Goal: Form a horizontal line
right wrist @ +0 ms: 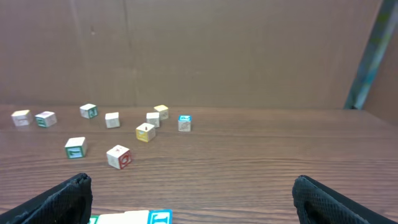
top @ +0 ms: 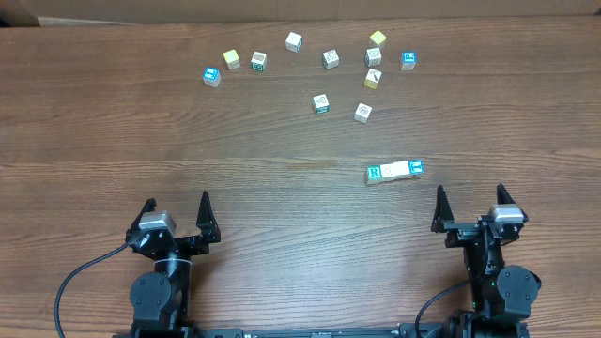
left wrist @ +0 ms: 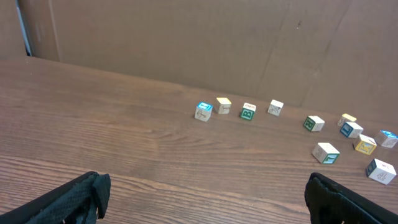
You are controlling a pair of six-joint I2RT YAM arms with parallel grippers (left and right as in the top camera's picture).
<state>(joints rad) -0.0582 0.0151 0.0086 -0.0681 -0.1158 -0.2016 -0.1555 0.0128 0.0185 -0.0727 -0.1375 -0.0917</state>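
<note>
The horizontal line (top: 394, 172) of four touching cubes lies on the table (top: 141, 131) near the right pincer (top: 470, 191), which gapes wide and empty; the left pincer (top: 177, 200) likewise. The right wrist view cuts the row off at its lower edge

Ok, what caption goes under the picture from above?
Four touching blocks make a row near the open right gripper; loose blocks lie scattered farther back on the table.
</note>
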